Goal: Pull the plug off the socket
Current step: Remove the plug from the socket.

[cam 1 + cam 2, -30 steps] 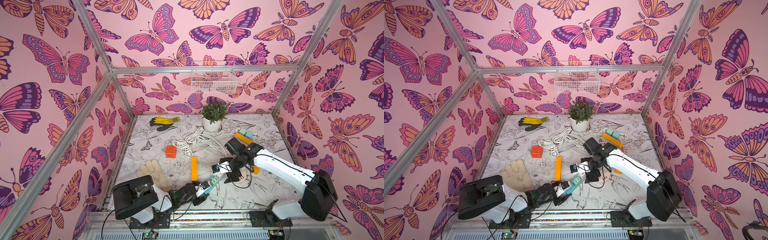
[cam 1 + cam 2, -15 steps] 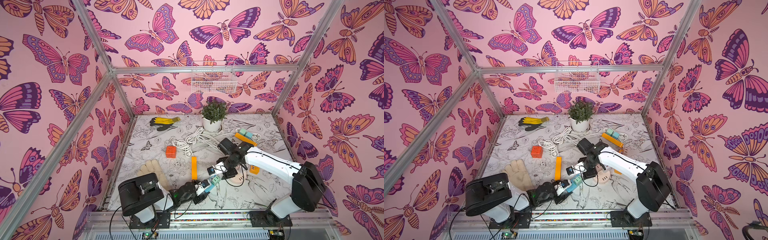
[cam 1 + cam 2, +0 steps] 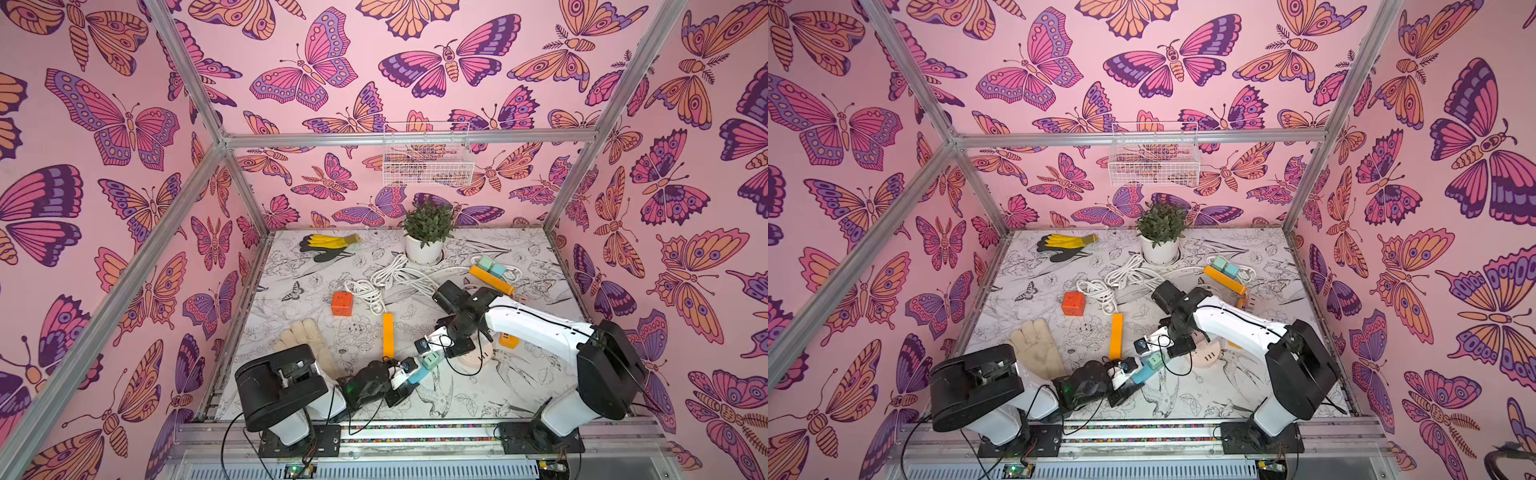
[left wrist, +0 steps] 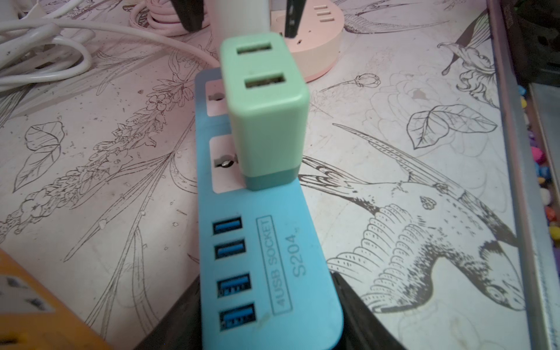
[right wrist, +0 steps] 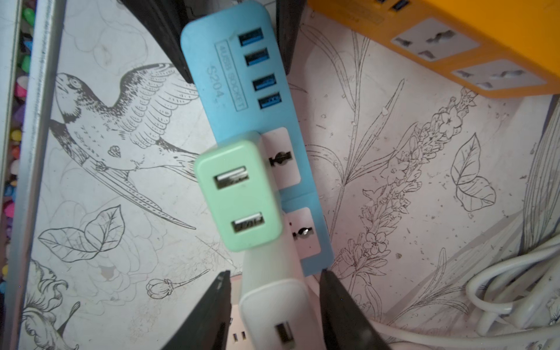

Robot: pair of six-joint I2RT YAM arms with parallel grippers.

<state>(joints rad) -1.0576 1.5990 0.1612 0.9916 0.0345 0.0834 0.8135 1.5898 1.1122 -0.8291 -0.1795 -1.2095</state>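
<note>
Your right arm (image 3: pixel 536 328) has folded inward over the past second. Its black elbow block (image 3: pixel 606 365) now sits nearer the middle of the table (image 3: pixel 478 399), and the right gripper (image 5: pixel 274 272) has closed in on the blue socket strip (image 4: pixel 272 242). Its jaws stand narrow on either side of the white plug (image 5: pixel 272 303), with a thin gap at each side, not yet pinching. Your left arm (image 3: pixel 286 382) has swivelled slightly, while the left gripper (image 4: pixel 265 278) keeps its clamp across the strip's USB end. The green plug (image 4: pixel 266 100) stays upright in the strip, just beside the white plug, whose foot is hidden behind it. The strip lies close to the table's near edge, about midway along it. Nothing else on the table has shifted.

The table wears a white sheet of black line drawings: birds, leaves and flowers. A beige glove (image 3: pixel 307 345) lies near the near-left corner, a yellow-and-black glove pair (image 3: pixel 328 243) toward the far-left corner, and a potted plant (image 3: pixel 428 232) at the far edge. White cables (image 3: pixel 395 278) coil mid-table between an orange cube (image 3: pixel 342 303), an orange strip (image 3: pixel 387 334) and a second orange strip (image 3: pixel 490 278) toward the right edge. A pink round socket (image 3: pixel 482 353) sits beneath your right arm. Pink butterfly wallpaper (image 3: pixel 124 124) covers the walls inside an aluminium frame (image 3: pixel 311 139), with a wire basket (image 3: pixel 428 158) hung on the back wall.
</note>
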